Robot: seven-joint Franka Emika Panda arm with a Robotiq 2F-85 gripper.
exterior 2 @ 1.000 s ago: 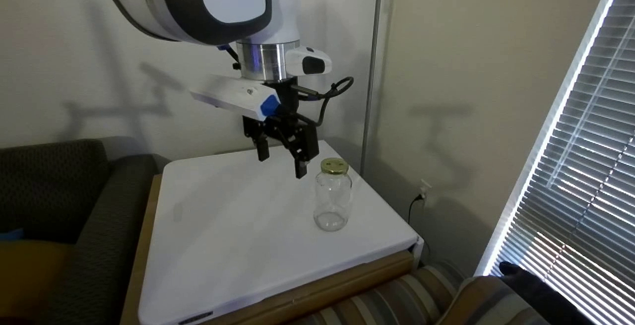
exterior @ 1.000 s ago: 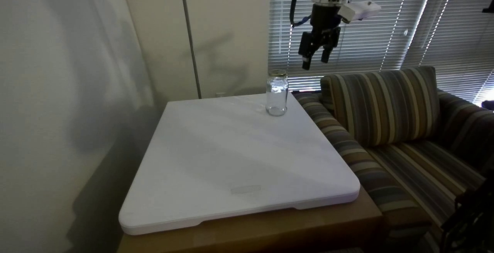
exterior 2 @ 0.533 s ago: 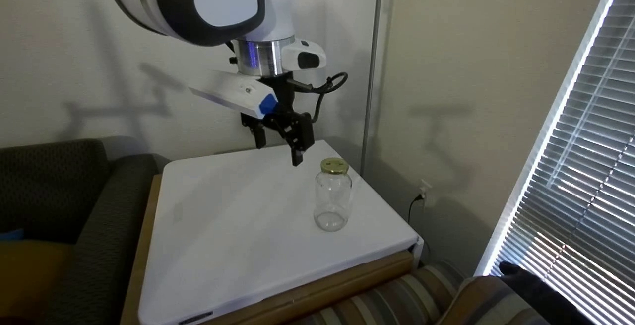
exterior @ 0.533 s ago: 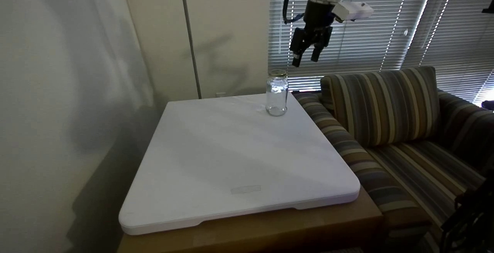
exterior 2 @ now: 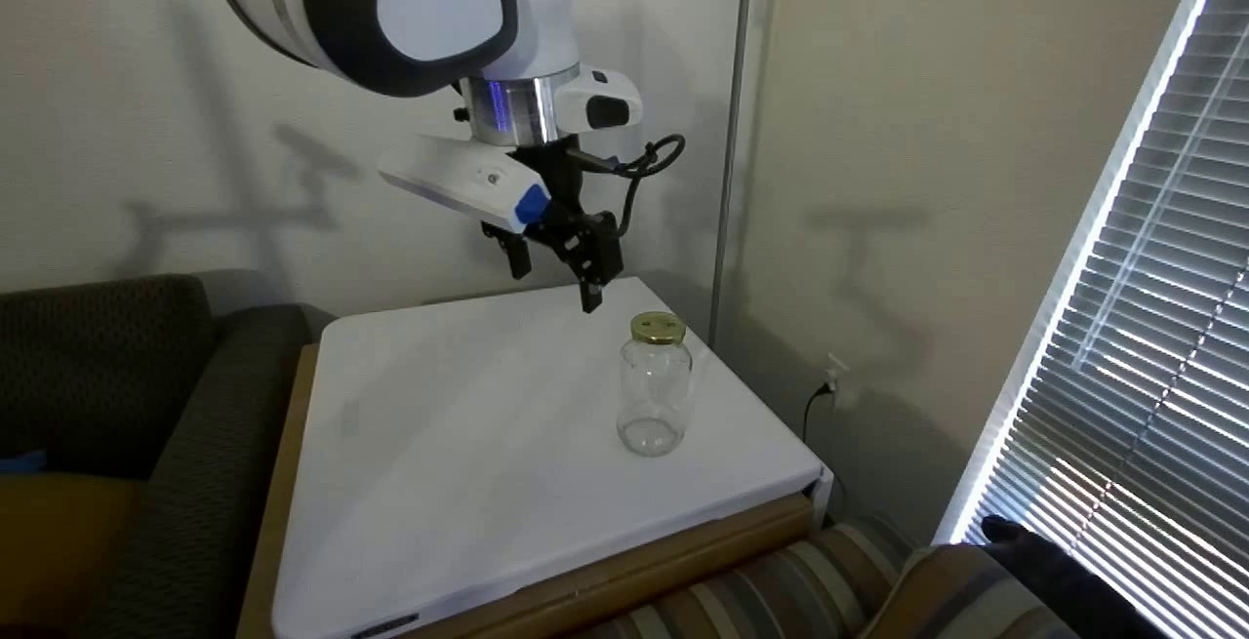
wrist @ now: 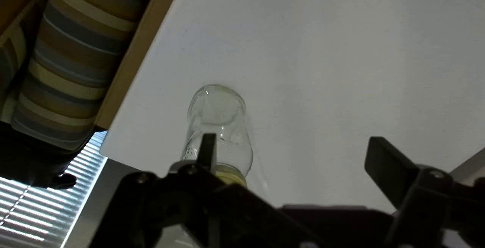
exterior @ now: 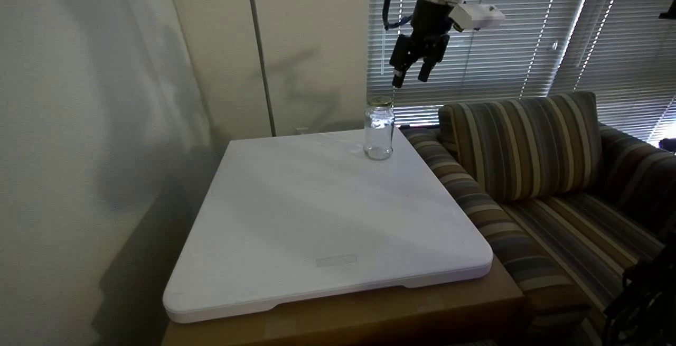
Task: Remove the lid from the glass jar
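The glass jar stands upright on the white board, clear and apparently without contents, in both exterior views [exterior: 378, 137] [exterior 2: 653, 395] and in the wrist view [wrist: 219, 113]. The gold lid [exterior 2: 658, 328] sits on its mouth; it also shows in an exterior view [exterior: 380, 101] and partly in the wrist view [wrist: 230, 175], where a finger hides some of it. My gripper is open, slightly tilted, with nothing between its fingers, in both exterior views [exterior: 410, 81] [exterior 2: 555, 290]. It is higher than the lid and off to one side. In the wrist view [wrist: 291, 142] one finger overlaps the jar.
The white board [exterior: 317, 203] lies on a brown box [exterior: 343, 314]. A striped armchair [exterior: 523, 145] stands against one side. Walls, a thin metal pole [exterior 2: 732, 151] and window blinds [exterior 2: 1132, 346] are close to the board. A dark sofa [exterior 2: 117, 376] is beyond another side.
My gripper has moved up in both exterior views, and slightly to the left in one. It stays open. The jar and lid have not moved.
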